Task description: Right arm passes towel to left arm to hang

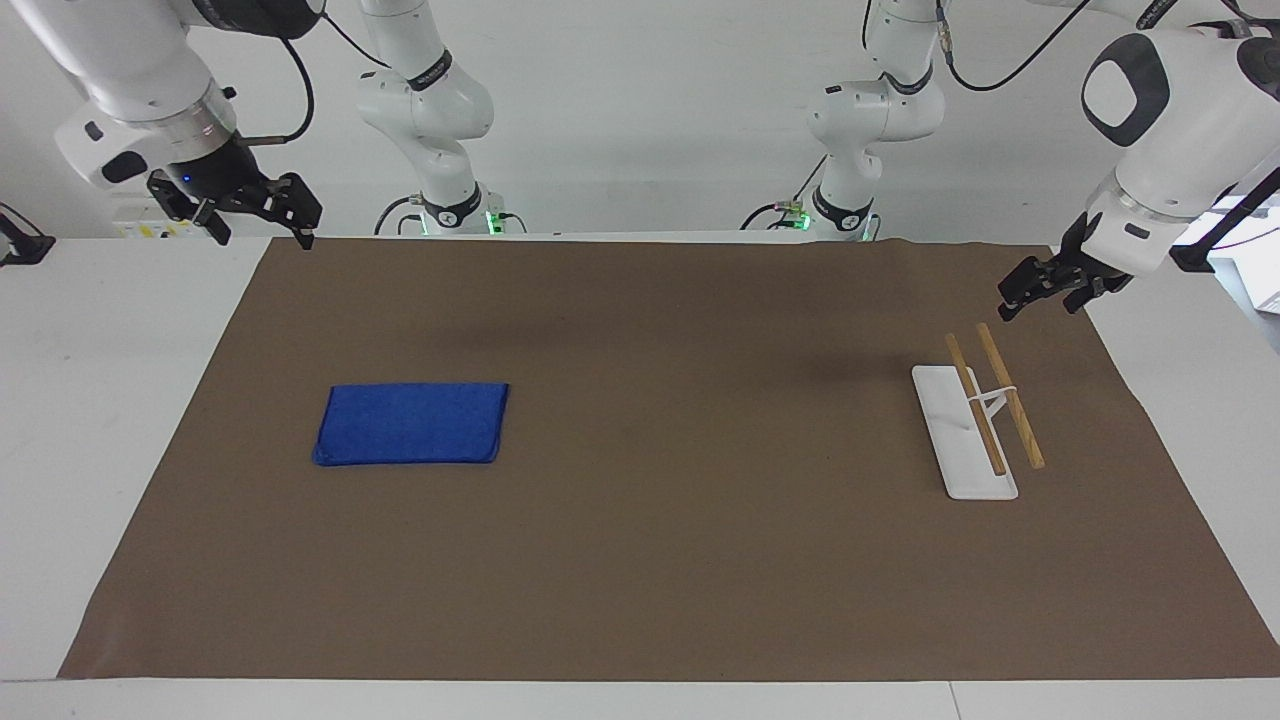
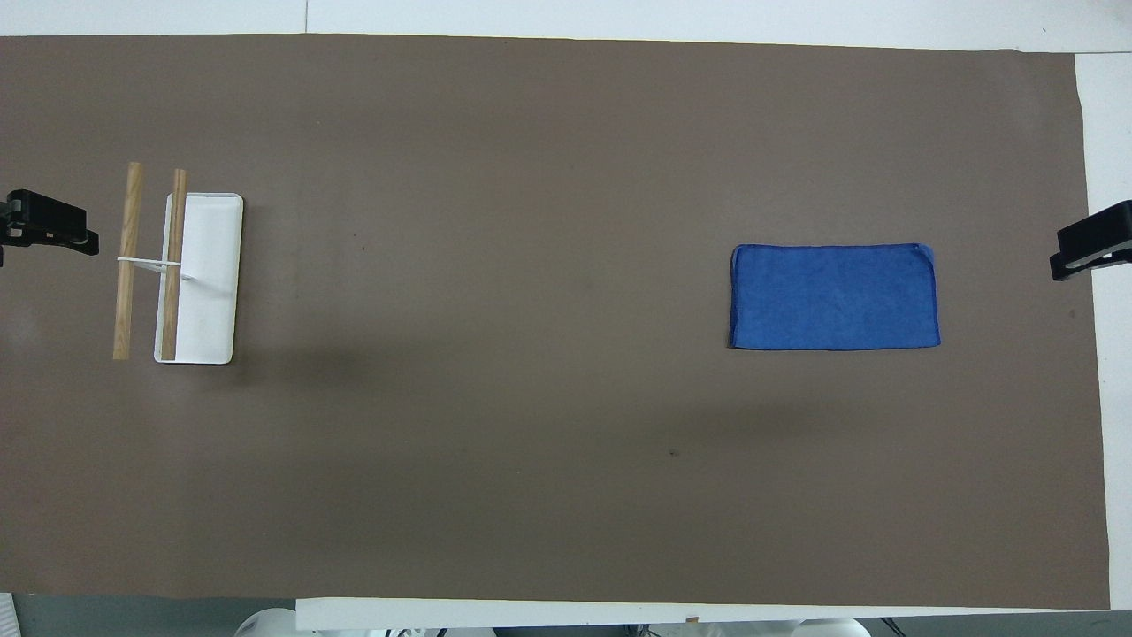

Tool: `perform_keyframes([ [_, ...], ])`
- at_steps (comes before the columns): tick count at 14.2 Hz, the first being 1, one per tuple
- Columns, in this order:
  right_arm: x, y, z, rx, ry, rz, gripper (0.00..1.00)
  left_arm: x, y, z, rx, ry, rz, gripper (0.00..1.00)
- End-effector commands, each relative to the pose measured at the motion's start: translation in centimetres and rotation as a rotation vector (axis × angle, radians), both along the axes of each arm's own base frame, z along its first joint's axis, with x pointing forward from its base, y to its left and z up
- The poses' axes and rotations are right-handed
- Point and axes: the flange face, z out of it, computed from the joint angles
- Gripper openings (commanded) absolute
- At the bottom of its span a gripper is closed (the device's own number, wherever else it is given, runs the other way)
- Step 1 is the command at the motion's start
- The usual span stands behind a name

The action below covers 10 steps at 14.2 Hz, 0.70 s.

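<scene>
In the facing view, a white bench (image 1: 100, 400) carries a broad brown mat (image 1: 660, 520) that covers most of its top, with a plain white wall above and the two arm bases standing at the robots' edge of the mat. The towel (image 1: 411, 424) lies flat and folded as a neat blue rectangle on the mat toward the right arm's end of the bench, touching nothing else. The rack (image 1: 975, 425) (white base, two wooden rods carried on a thin white bracket) stands toward the left arm's end, well apart from the towel, with bare mat between them. The right gripper (image 1: 262, 222) hangs in the air over the mat's side edge at its own end, jaws spread apart and holding nothing. The left gripper (image 1: 1045, 290) hovers high over the mat's end by the rack, clear of the rods, jaws parted and empty. In the overhead view the mat (image 2: 548, 442) fills nearly the whole frame, white bench (image 2: 1110, 159) showing only at its margins. The towel (image 2: 833, 297) and the rack (image 2: 199, 265) lie at much the same distance from the robots, and nothing stands between them. Only dark tips of the left gripper (image 2: 53, 230) and the right gripper (image 2: 1092, 241) enter at the edges.
</scene>
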Motion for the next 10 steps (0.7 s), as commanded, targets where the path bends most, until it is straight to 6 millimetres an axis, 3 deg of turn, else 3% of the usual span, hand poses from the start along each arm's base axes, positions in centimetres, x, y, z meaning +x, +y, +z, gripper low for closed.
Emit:
perform_keyframes([
  [1,-0.6,-0.3,-0.1,0.016,-0.012,0.011,1.0,-0.5,0.4,0.4,0.008,0.01,0.005,1.0],
  [8,0.3,0.8,-0.5,0.02,-0.064,0.062,1.0,-0.8,0.1,1.1,0.008,-0.002,-0.001,1.0],
  [10,1.1,3.0,-4.4,0.02,-0.07,0.089,1.0,-0.8,0.3,1.2,0.007,-0.003,0.002,1.0],
])
